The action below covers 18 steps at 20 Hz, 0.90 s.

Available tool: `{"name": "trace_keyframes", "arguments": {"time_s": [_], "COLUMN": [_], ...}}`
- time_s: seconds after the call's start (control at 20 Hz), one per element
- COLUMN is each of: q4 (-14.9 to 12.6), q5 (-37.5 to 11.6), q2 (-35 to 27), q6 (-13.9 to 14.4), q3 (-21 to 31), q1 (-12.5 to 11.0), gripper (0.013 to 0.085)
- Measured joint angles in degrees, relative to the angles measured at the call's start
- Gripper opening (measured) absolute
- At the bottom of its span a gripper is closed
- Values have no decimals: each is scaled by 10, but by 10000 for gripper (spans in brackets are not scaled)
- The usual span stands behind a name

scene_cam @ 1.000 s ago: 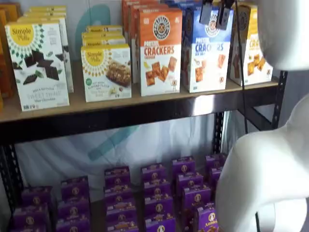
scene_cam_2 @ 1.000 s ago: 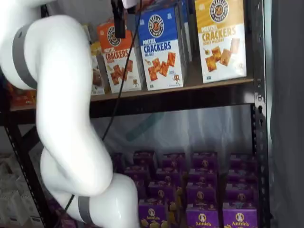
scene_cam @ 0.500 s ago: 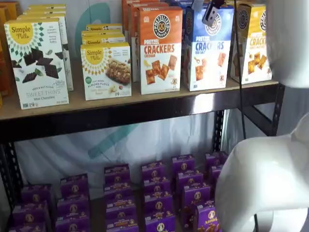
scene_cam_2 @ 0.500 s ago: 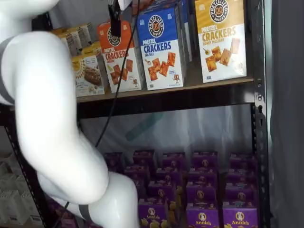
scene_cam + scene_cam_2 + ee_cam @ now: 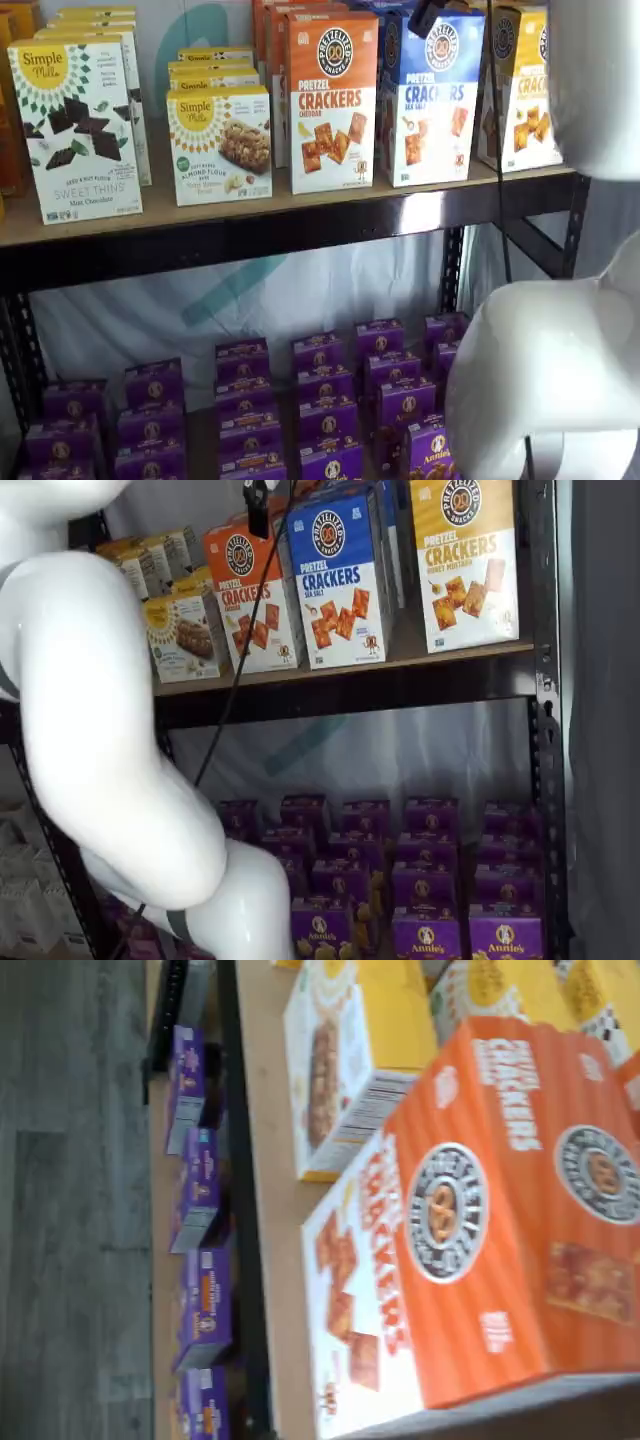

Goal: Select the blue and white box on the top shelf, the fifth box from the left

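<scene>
The blue and white box point(image 5: 430, 100) stands upright on the top shelf point(image 5: 250, 208) between an orange-topped cracker box point(image 5: 332, 100) and a yellow-topped one point(image 5: 525, 90). It shows in both shelf views, with its front unobstructed point(image 5: 335, 580). My gripper point(image 5: 425, 15) shows only as a black finger tip at the view's top edge, in front of the blue box's upper left corner. In a shelf view the tip point(image 5: 258, 505) hangs between the orange box point(image 5: 250, 595) and the blue box. I see no gap and no box held. The wrist view shows the orange box point(image 5: 480, 1230), not the blue one.
Simple Mills boxes point(image 5: 220, 145) stand left of the crackers. Purple Annie's boxes point(image 5: 330, 400) fill the lower shelf. My white arm point(image 5: 110, 730) covers one side of each shelf view. A black cable point(image 5: 235, 670) hangs in front of the shelf rail.
The gripper has risen, so less of its fingers shows below the top edge. The arm's bulk has shifted aside, uncovering more boxes. No box has moved.
</scene>
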<state>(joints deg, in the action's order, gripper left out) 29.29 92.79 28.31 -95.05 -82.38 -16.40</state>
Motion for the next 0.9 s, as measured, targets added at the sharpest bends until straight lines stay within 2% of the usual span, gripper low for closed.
{"name": "trace_keyframes", "arguments": {"time_s": [0.4, 0.9], "q4": [2, -28], "q5": [-18, -46], "q2": [-52, -83], "q6": [-19, -36], "q3": [-38, -52], "q1": [-13, -8], "gripper": [850, 850]}}
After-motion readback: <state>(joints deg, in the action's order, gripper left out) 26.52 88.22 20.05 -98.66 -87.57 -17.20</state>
